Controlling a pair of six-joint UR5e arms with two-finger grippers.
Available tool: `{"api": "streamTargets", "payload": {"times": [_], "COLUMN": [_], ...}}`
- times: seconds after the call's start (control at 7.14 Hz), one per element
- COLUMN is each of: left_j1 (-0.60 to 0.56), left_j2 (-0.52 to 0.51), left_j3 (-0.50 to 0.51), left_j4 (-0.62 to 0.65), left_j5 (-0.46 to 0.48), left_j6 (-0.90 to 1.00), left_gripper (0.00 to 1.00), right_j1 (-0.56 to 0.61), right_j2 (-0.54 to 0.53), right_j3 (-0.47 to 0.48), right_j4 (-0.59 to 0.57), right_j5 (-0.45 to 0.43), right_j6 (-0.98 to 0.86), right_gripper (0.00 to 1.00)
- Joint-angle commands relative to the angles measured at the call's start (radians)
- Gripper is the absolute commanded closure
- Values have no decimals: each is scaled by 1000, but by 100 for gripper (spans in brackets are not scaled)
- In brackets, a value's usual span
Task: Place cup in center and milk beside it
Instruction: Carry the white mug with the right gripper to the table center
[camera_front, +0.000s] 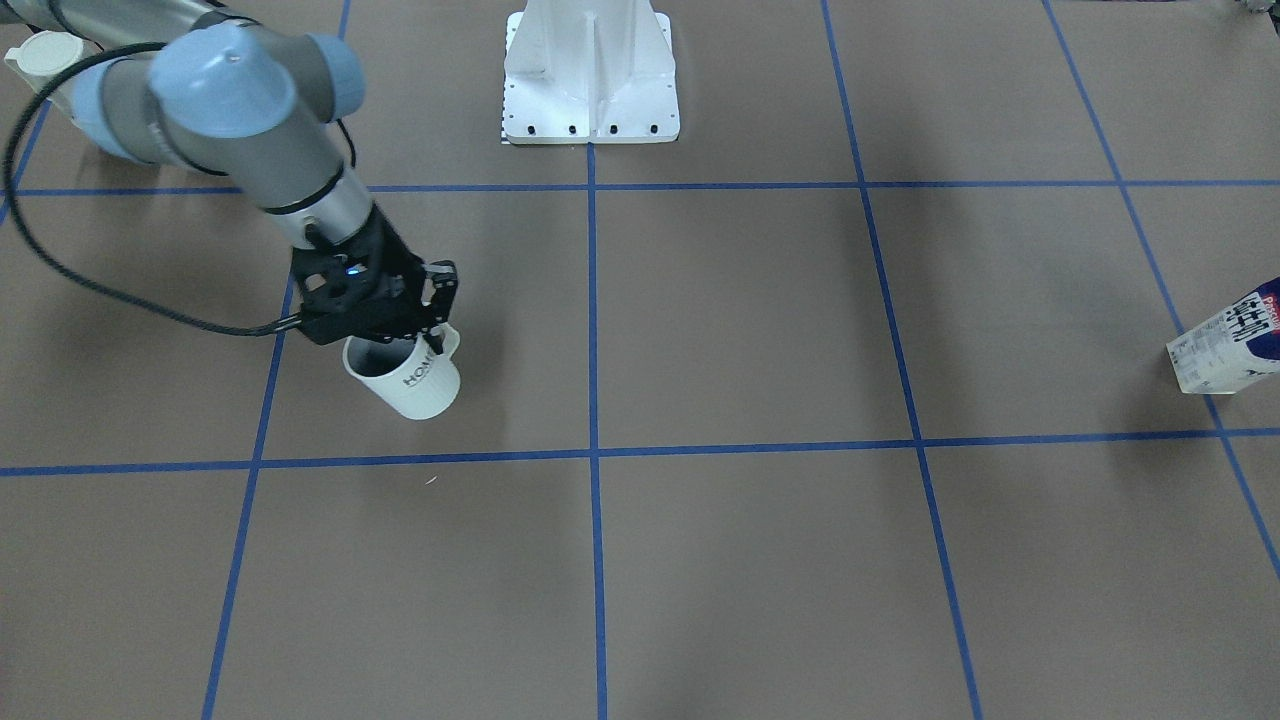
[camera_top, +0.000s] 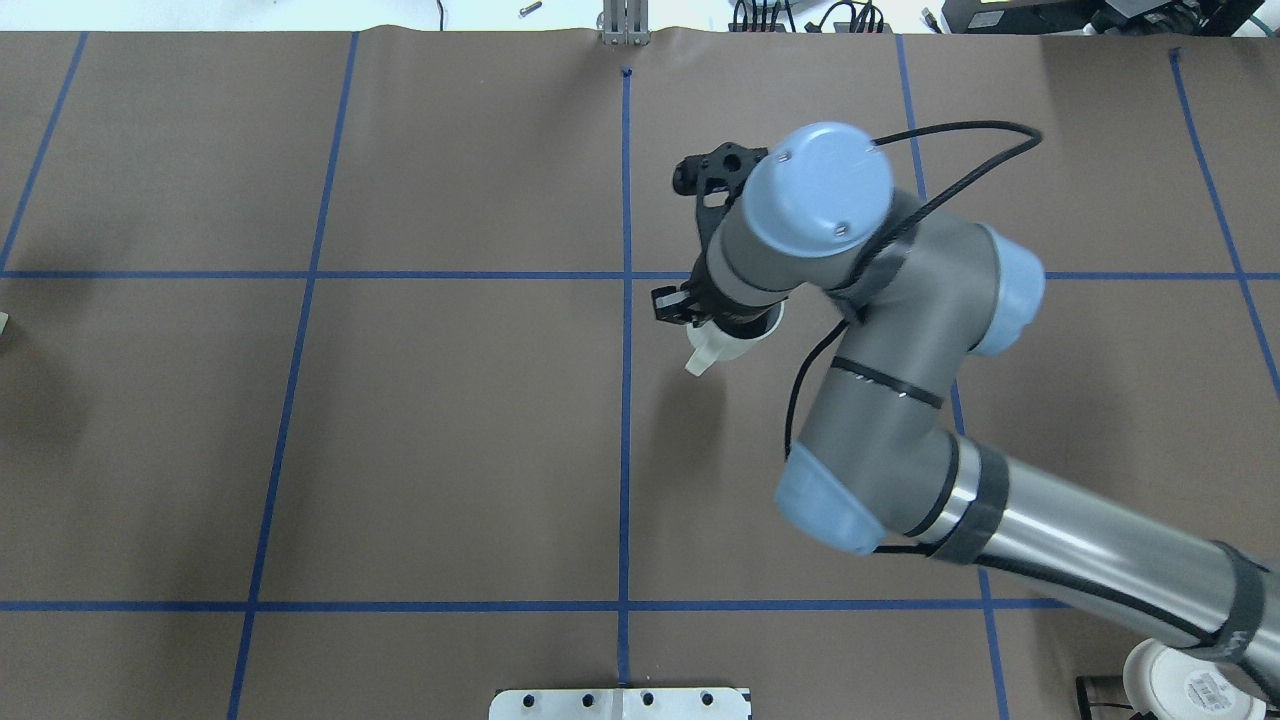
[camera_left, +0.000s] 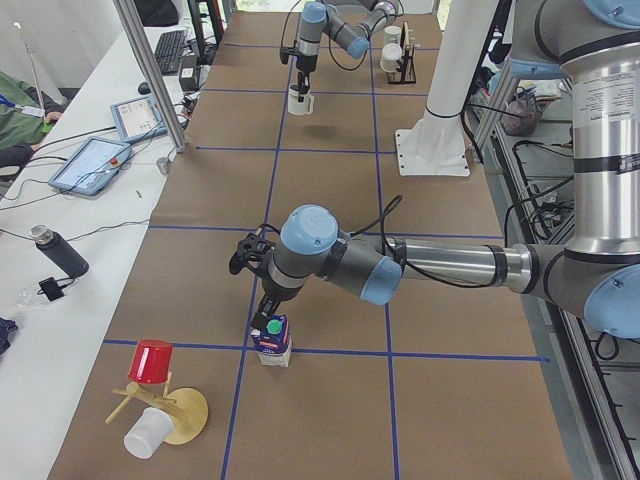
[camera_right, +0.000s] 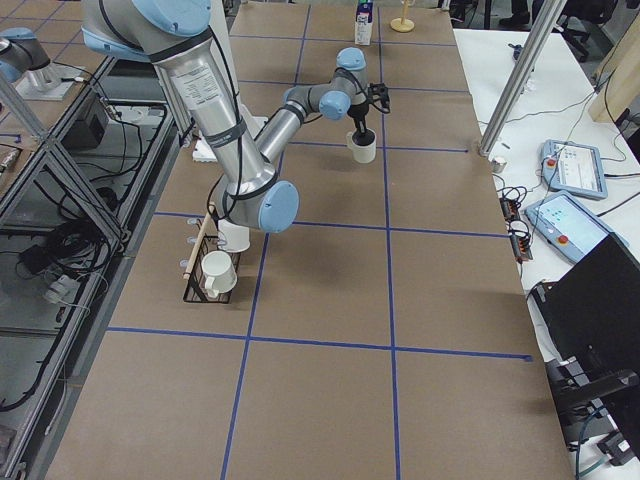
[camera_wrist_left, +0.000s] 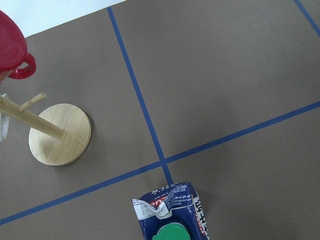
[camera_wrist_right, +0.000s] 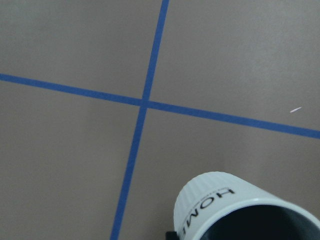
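Observation:
The cup (camera_front: 405, 378), a white mug with dark "HOME" lettering, hangs tilted in my right gripper (camera_front: 432, 338), whose fingers pinch its rim. It is beside the central blue tape line (camera_front: 592, 320), on my right arm's side, and seems slightly above the table. It also shows in the overhead view (camera_top: 722, 346) and the right wrist view (camera_wrist_right: 235, 210). The milk (camera_left: 271, 339), a navy and white carton with a green cap, stands far to my left (camera_front: 1228, 343), (camera_wrist_left: 172, 215). My left gripper (camera_left: 267, 314) hovers just above its cap; I cannot tell whether it is open.
A wooden mug tree (camera_wrist_left: 59, 134) with a red cup (camera_left: 151, 360) and a white cup stands beyond the milk. A rack with white cups (camera_right: 213, 272) sits at my right end. The white robot base (camera_front: 590, 75) stands at the table's back middle.

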Motion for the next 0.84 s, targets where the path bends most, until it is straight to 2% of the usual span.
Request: {"api": "streamTargets", "payload": {"times": [0.0, 0.14, 0.7], "left_j1": [0, 0, 2], "left_j2": [0, 0, 0], "left_j3": [11, 14, 16], "left_j4": [-1, -1, -1], "left_j5": [0, 0, -1], "left_j6": [3, 3, 5], "left_gripper": [1, 1, 1], "right_j1": [-118, -137, -141], "right_j2": [191, 271, 246], "right_j3": [-130, -248, -274], "right_j4": [-141, -141, -137], "right_j5": [-79, -79, -79], "right_j6": [118, 144, 131], "right_gripper": [100, 100, 100]}}
